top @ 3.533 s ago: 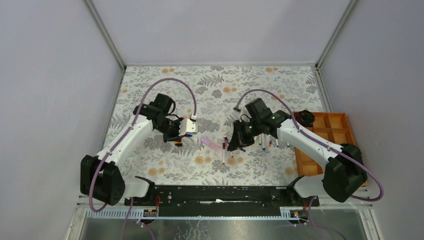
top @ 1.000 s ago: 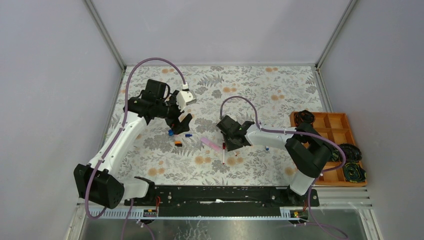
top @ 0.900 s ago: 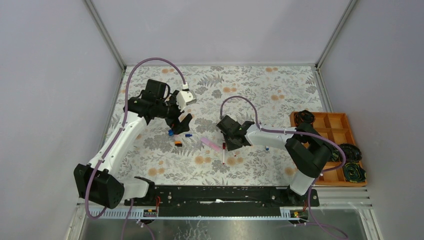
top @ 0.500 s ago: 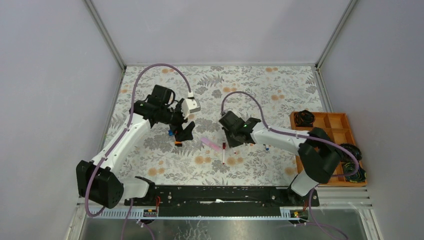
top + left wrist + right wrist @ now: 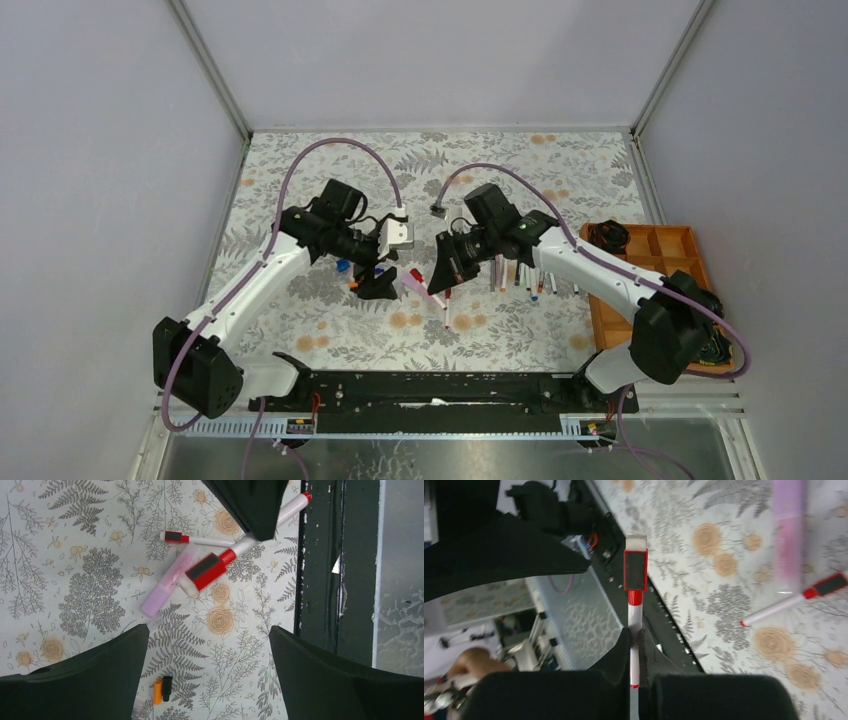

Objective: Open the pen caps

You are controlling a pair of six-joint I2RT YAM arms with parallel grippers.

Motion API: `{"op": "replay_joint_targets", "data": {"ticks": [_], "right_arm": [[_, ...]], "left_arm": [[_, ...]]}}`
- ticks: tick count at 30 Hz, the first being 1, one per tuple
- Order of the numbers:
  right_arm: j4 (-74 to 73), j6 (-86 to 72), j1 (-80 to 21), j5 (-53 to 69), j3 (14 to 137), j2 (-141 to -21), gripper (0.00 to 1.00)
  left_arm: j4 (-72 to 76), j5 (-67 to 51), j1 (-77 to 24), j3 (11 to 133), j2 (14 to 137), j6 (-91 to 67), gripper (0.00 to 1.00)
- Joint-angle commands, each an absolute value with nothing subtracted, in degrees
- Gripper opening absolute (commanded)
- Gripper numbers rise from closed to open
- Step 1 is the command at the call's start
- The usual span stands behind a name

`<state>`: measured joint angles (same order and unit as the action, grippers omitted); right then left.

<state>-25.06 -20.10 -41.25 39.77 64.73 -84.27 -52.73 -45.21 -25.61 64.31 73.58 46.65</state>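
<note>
Marker with a red cap is held out over the flowered table by the right gripper. Its jaws are pinched tight on the white barrel and the capped end juts well clear of the fingertips. In the left wrist view the marker's long axis slants from the upper right corner down to mid-frame, cap end lowest, pointing at the gap of the left gripper. That gripper's two dark fingers stand spread wide at the lower left and lower right of the frame, holding nothing. The cap sits just above that gap, not yet between the fingers. From overhead the two grippers meet near the centre of the table, the marker lying roughly across the frame with its cap towards the left arm, plainly the nearer one to the cap. The next move looks to be the right gripper's: carry the marker towards the left gripper until the cap lies between its fingers, which close across it, then pull along the barrel's line away from the right gripper. A pink pen lies on the table under the cap, a second red-ended pen is just beside it, and loose orange and black caps rest at the lower edge. More pens are lined up at centre right, short of the orange tray
</note>
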Motion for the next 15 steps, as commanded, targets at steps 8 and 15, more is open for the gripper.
{"op": "replay_joint_targets", "data": {"ticks": [8, 15], "right_arm": [[-27.0, -18.5, -41.5, 60.7, 71.3, -90.4, 0.00], [-27.3, -19.0, -41.5, 62.1, 74.1, -94.2, 0.00]], "left_arm": [[-55.1, -53.0, -26.2, 66.4, 74.6, 53.2, 0.92], [-58.3, -53.3, -29.6, 67.8, 74.9, 56.1, 0.68]]}}
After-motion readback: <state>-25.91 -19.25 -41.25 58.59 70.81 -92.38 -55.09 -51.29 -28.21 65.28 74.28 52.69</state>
